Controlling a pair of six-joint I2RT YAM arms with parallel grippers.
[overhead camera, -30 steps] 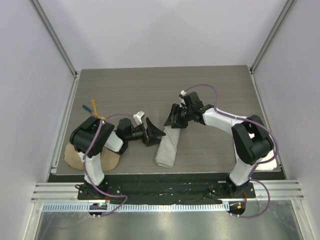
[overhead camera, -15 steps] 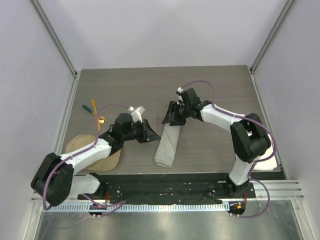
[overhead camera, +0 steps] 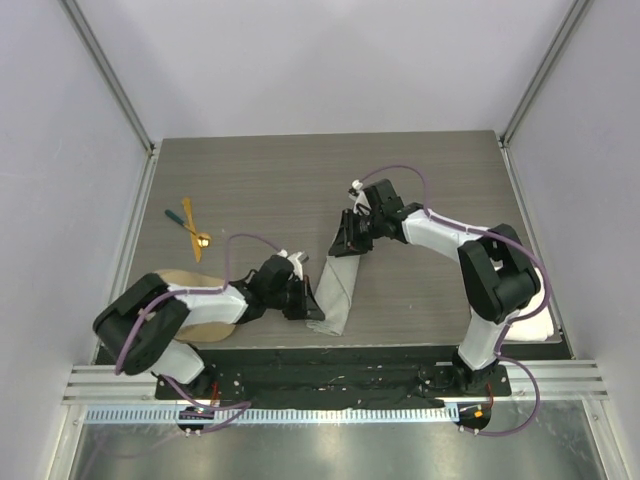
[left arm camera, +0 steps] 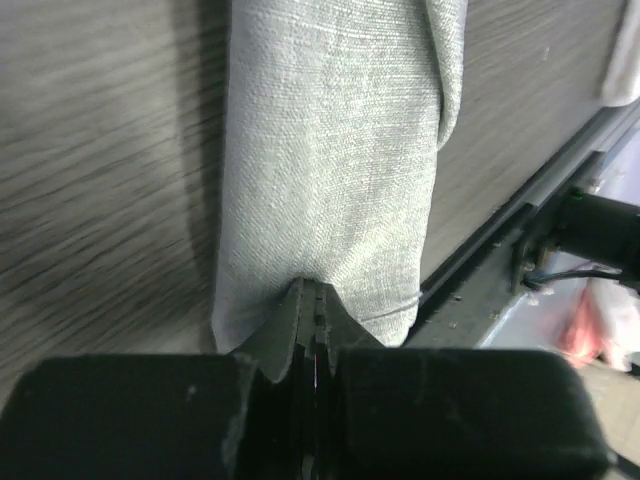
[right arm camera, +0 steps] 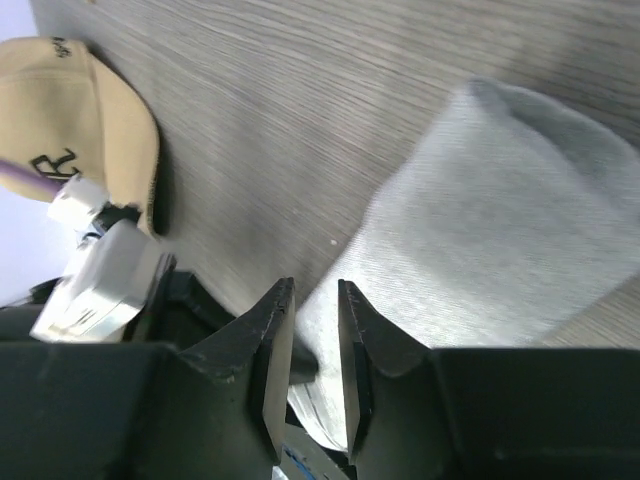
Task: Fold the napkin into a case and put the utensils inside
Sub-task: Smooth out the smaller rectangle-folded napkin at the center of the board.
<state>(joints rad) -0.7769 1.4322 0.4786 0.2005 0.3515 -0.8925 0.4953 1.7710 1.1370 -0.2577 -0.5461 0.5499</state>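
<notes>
Down swings the left arm from mid-frame to the cloth's near end, its jaws snapping together on the way, while the right arm has barely shifted. Left gripper (left arm camera: pixel 308 290) looks clenched on the near hem of the light grey woven cloth napkin (overhead camera: pixel 338 290). It lies as a long narrow band slanting from centre frame toward the lower edge of the grey wood-grain bench (overhead camera: pixel 300 180), one lengthwise flap lapped over. Right gripper (overhead camera: pixel 346 238) sits at the far end, jaws nearly together; gripping or not, I cannot tell. Case-shaping is in hand, I'd say, and next comes a release by both grippers that leaves the cloth on the bench. Slender utensils (overhead camera: pixel 190 225) wait upper left, one across the other.
</notes>
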